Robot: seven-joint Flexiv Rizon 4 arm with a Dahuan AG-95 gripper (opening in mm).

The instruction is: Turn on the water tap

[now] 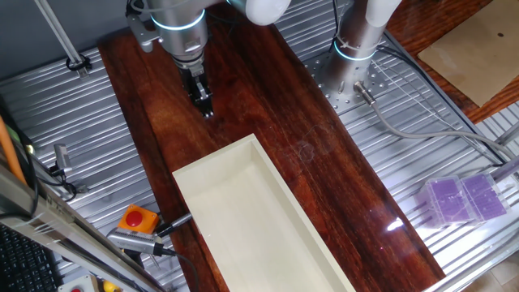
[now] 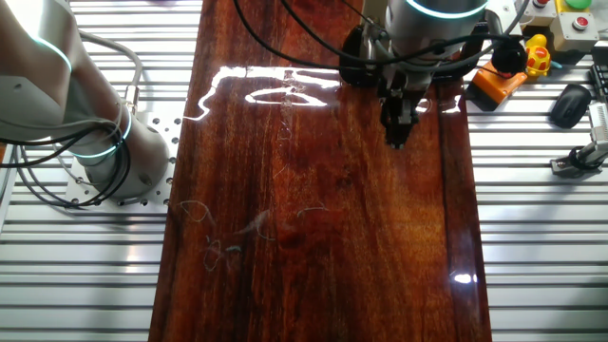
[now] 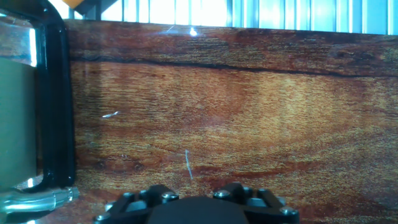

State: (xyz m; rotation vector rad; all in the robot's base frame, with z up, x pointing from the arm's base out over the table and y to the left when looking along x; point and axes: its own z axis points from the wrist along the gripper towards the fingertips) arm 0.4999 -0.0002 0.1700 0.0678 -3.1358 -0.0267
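Gripper [image 1: 207,111] poised above dark wooden tabletop [image 1: 340,186], fingers seemingly drawn close together — though the spacing is hard to judge. White rectangular tray [image 1: 268,174] lies near it. Water tap not discernible — possibly the chrome piece [image 3: 34,200] at hand view's edge.

A dark red-brown wooden board [image 2: 323,190] runs the length of the picture over a ribbed metal table [image 2: 541,256], with bright glare patches near its 12 o'clock end. The gripper [image 2: 397,141] hangs point-down over the board toward 1 o'clock, its fingers drawn close together; whether they meet cannot be told. Black cables [image 2: 285,47] loop around the wrist above it. At 9 o'clock stands a grey robot base [image 2: 104,157] with a glowing ring, on a perforated plate. At 2 o'clock lie an orange box [image 2: 494,84], a yellow object [image 2: 538,55], a black mouse [image 2: 570,103] and a metal clamp [image 2: 581,157].
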